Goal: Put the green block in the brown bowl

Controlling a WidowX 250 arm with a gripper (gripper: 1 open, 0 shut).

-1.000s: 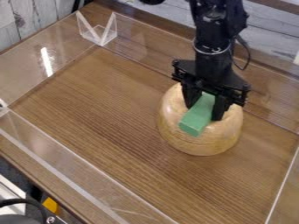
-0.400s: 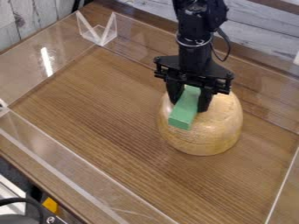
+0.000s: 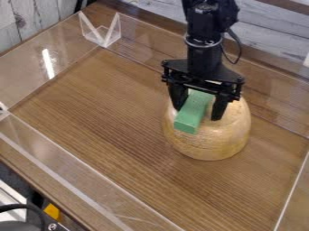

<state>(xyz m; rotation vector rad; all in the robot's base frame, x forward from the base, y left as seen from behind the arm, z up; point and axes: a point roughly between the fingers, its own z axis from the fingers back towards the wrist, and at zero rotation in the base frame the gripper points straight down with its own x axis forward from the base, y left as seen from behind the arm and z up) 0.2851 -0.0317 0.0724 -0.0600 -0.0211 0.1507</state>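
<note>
The brown bowl (image 3: 212, 141) shows as a rounded tan wooden dome right of the table's middle. The green block (image 3: 191, 116) lies tilted on the dome's top left, its upper end between the fingers. My gripper (image 3: 200, 108) points straight down over the bowl. Its black fingers (image 3: 223, 105) straddle the block, and the right one stands a little apart from it. The jaws look open, so the block rests on the bowl.
The wooden tabletop (image 3: 97, 99) is fenced by low clear plastic walls (image 3: 49, 167) on the left and front. A clear triangular stand (image 3: 99, 29) sits at the back left corner. A white plank wall runs behind the arm.
The wrist rolled a little and the block shifted slightly left on the dome. Since then the fingers have spread away from the block's sides, letting it go.
</note>
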